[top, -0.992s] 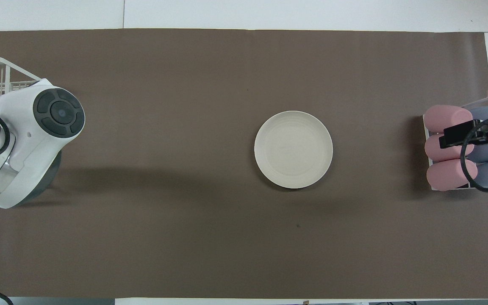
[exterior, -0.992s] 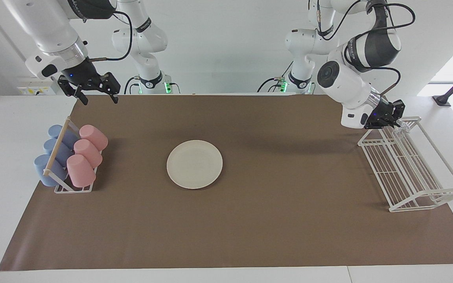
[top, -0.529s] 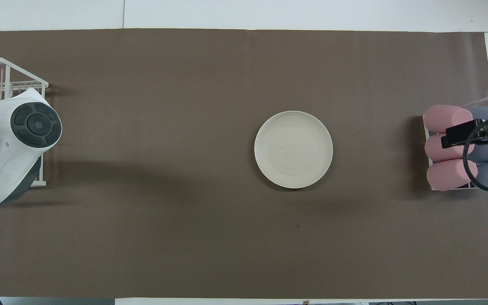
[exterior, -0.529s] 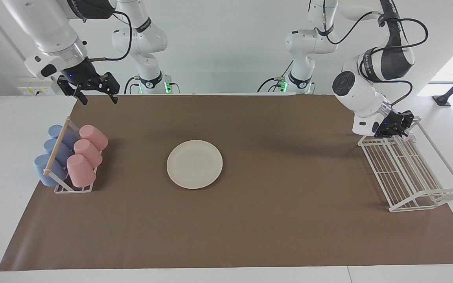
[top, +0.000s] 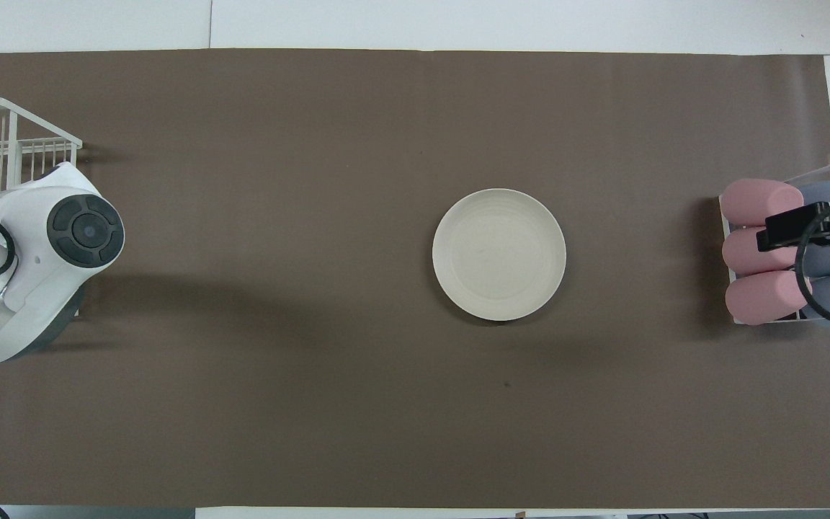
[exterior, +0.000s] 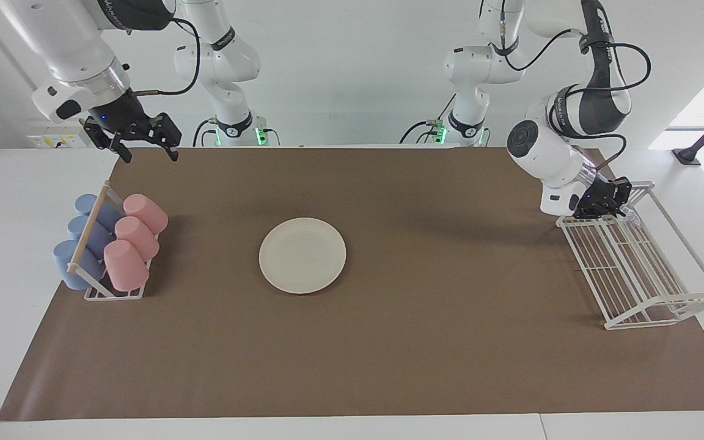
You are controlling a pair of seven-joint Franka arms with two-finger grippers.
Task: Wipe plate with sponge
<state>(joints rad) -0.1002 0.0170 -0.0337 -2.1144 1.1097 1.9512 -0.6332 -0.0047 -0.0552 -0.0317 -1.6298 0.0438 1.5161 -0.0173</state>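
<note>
The left gripper is down at the robot-side end of the white wire rack, at the left arm's end of the table. Its fingertips are pressed together, and a small silvery, translucent wad, the sponge, shows right at the fingertips, just above the rack's wires; the fingers appear to pinch it, though the contact itself is too small to make out clearly. In the overhead view the left arm's white wrist covers the gripper and the sponge, and only the rack's corner shows past it.

Out from that gripper toward the middle of the table, well apart from it, the plate lies flat on the brown mat, bare and untouched; it also shows in the overhead view.

The right gripper waits in the air over the mat's edge nearest the robots, at the right arm's end of the table, with its fingers spread wide and nothing between them. From above, part of it overlaps the cup rack. That rack holds three pink cups and three blue cups lying on their sides, the pink ones toward the plate.
</note>
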